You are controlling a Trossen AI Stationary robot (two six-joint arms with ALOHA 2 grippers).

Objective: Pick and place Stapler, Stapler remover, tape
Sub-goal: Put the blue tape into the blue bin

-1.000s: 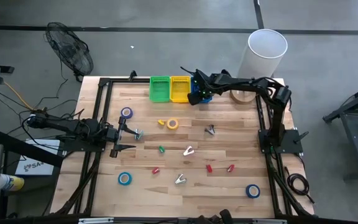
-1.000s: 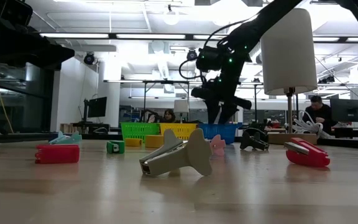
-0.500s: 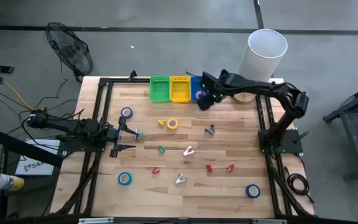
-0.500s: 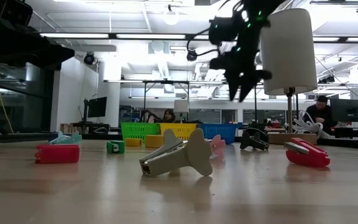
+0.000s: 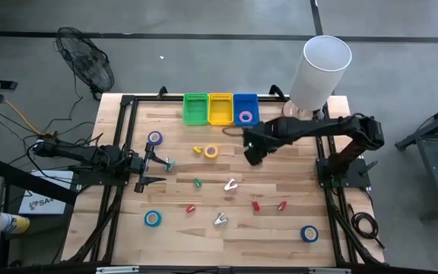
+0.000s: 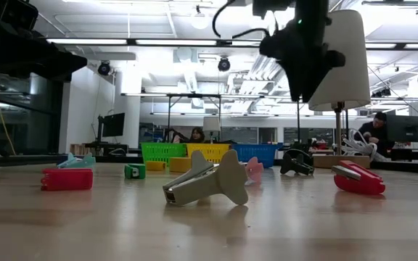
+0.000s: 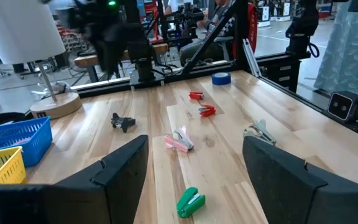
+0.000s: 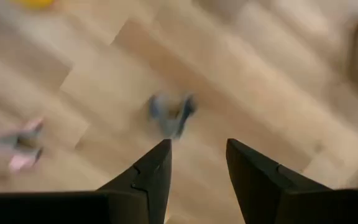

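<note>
Right gripper [image 5: 251, 154] hangs above the middle of the wooden table [image 5: 280, 228], its two fingers [image 8: 148, 177] parted with nothing between them; the right wrist view looks down past them at a small dark stapler remover [image 8: 171, 115] lying on the boards, a thing the high view hides under the arm. Left gripper [image 5: 149, 169] waits at the table's left side, fingers spread wide and empty. At the far edge stand three baskets in a row, green [image 5: 195, 108], yellow [image 5: 220, 108] and blue [image 5: 245, 108], and the high view shows a purple tape roll [image 5: 246, 116] inside the blue one. A tall white cylinder [image 5: 319, 70] rises at the far right corner. More tape lies loose: a yellow roll [image 5: 211, 151] near the centre, a blue roll [image 5: 153, 218] near left and another blue roll [image 5: 309, 233] near right. The low view shows a pale stapler remover [image 6: 207, 181] closest, with a red stapler [image 6: 67, 179] left of it.
</note>
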